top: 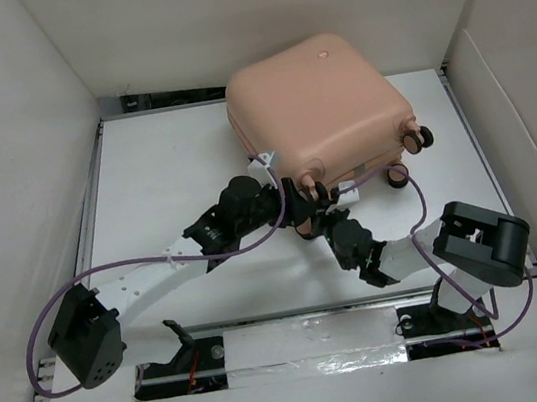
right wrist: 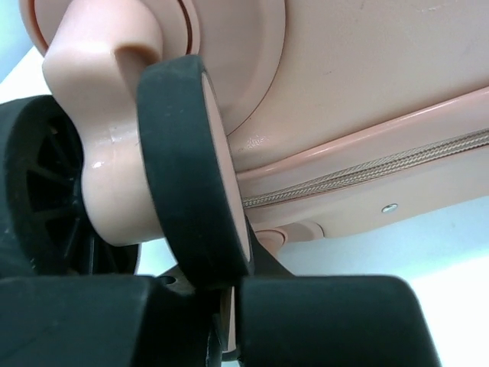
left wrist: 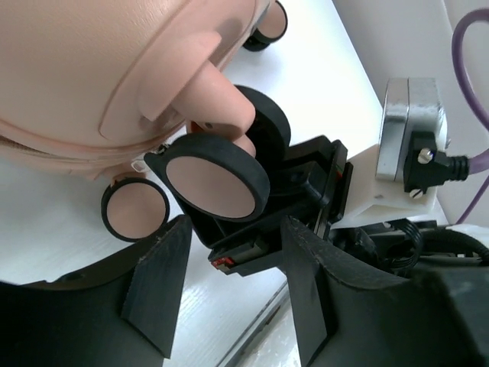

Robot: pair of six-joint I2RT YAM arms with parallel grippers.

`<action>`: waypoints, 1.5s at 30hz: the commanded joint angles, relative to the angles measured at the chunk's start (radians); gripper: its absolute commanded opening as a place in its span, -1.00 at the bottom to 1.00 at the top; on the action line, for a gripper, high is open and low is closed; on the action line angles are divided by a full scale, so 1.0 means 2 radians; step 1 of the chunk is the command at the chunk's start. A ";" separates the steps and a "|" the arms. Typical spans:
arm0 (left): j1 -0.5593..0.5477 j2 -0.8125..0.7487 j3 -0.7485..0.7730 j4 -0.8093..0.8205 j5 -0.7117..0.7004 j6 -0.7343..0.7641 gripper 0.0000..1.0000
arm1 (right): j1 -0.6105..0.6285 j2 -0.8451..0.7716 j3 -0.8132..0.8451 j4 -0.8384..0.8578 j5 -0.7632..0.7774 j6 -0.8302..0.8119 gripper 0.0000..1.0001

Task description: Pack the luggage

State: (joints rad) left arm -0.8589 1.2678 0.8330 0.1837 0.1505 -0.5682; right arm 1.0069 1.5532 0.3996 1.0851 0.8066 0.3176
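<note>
The luggage (top: 320,102) lies shut on the table at the back, peach-pink with a zipper seam (right wrist: 367,172). Both arms meet at its near corner wheels (top: 318,192). My left gripper (top: 301,204) is open; in the left wrist view its fingers (left wrist: 157,283) stand wide apart below a black-and-pink wheel (left wrist: 218,180), with nothing held. My right gripper (top: 330,217) is shut right under a wheel (right wrist: 191,168); only a thin slit shows between its jaws (right wrist: 229,287). A pale strip shows in that slit, and I cannot tell what it is.
White walls box in the table (top: 172,165) on the left, back and right. Two more wheels (top: 419,138) stick out at the suitcase's right side. Purple cables (top: 280,209) loop along both arms. The right arm's body (left wrist: 306,183) sits just beyond my left fingers.
</note>
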 commanded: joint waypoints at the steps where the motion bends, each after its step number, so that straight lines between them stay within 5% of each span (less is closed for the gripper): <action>1: 0.010 0.000 0.031 0.031 0.006 0.000 -0.07 | -0.026 -0.003 0.012 0.066 0.038 -0.022 -1.00; 9: 0.010 0.090 0.103 0.054 0.017 -0.005 -0.20 | 0.006 -0.020 -0.082 0.165 0.021 -0.008 -1.00; 15: -0.018 0.159 0.176 0.065 0.035 -0.018 -0.22 | 0.044 -0.049 -0.121 0.161 0.028 0.001 -1.00; 20: -0.023 0.229 0.273 0.033 0.077 -0.021 -0.23 | 0.101 -0.037 -0.072 0.125 0.046 -0.017 -1.00; 24: -0.034 0.240 0.337 -0.009 0.095 -0.014 -0.22 | 0.129 0.051 -0.047 0.289 0.026 -0.105 -1.00; 36: -0.064 0.249 0.337 0.030 0.133 -0.054 -0.15 | 0.094 0.122 0.077 0.279 -0.064 -0.106 -1.00; 41: -0.071 0.237 0.350 0.018 0.130 -0.047 0.07 | 0.073 0.153 0.094 0.316 -0.087 -0.094 -1.00; 45: -0.061 0.174 0.286 0.053 0.084 -0.032 0.54 | 0.087 0.129 0.014 0.362 -0.038 -0.085 -1.00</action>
State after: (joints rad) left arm -0.9043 1.7386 1.4261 -0.0578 0.2951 -0.7097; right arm 1.1187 1.8168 0.4759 1.4143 1.0645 0.0925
